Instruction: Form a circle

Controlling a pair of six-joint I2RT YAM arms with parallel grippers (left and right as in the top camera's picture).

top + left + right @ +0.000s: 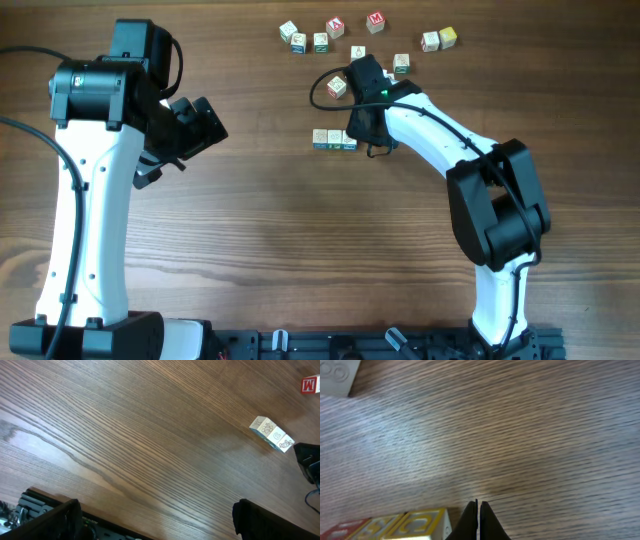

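Right hand (478, 507) shut tight, holding nothing, sits just beside the right end of a left-right row of small white lettered toy cubes (333, 139) on the brown wooden table (300, 250); wide-open left hand (200, 122) well apart.

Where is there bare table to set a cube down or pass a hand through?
Free: the middle of the table, between the left arm and right arm, below the row of three cubes. Crowded: the top edge, among the scattered cubes.
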